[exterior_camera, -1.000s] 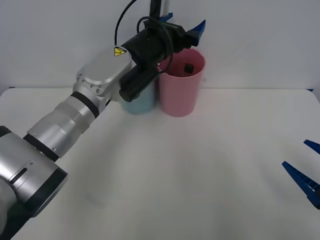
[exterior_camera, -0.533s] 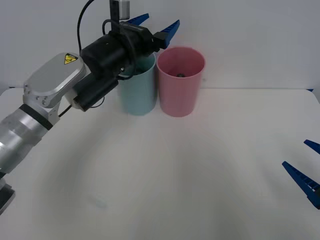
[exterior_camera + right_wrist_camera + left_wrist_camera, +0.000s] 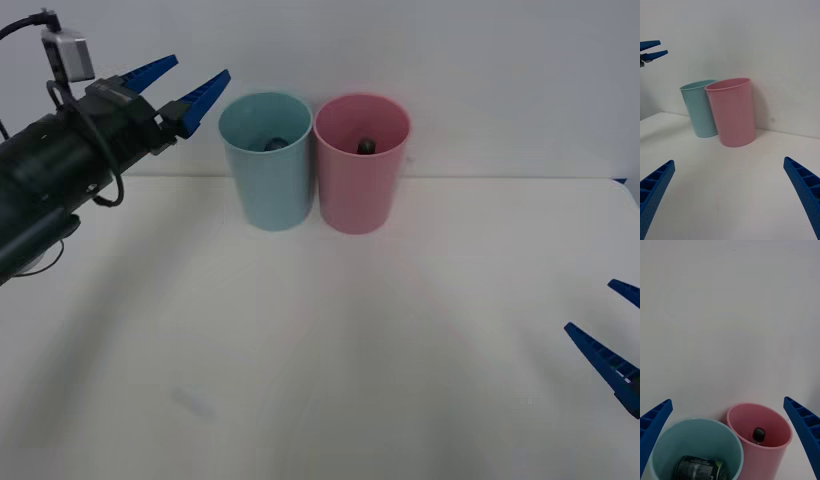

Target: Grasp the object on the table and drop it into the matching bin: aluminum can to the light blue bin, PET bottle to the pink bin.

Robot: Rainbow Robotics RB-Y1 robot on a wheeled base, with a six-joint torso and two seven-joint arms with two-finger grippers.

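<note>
- Inside the pink bin (image 3: 362, 165) at twelve o'clock on the tabletop (image 3: 330, 350), the PET bottle (image 3: 759, 435) stands cap up, so the drop looks done.
- At its nine o'clock, touching, the light blue bin (image 3: 266, 160) holds a dark can (image 3: 698, 467).
- Left pincer (image 3: 183, 86) hovers at ten o'clock beside the blue rim, spread wide and empty, arm angled up.
- Right pincer (image 3: 730, 195) waits low at four o'clock, wide open.

Left arm (image 3: 50, 175): black cylindrical wrist housing, black cables looped along it, small grey camera block (image 3: 66, 52) on top. Fingers (image 3: 205, 95) on both grippers: blue, ribbed, tapering to points. Right fingers (image 3: 605, 362) same.
</note>
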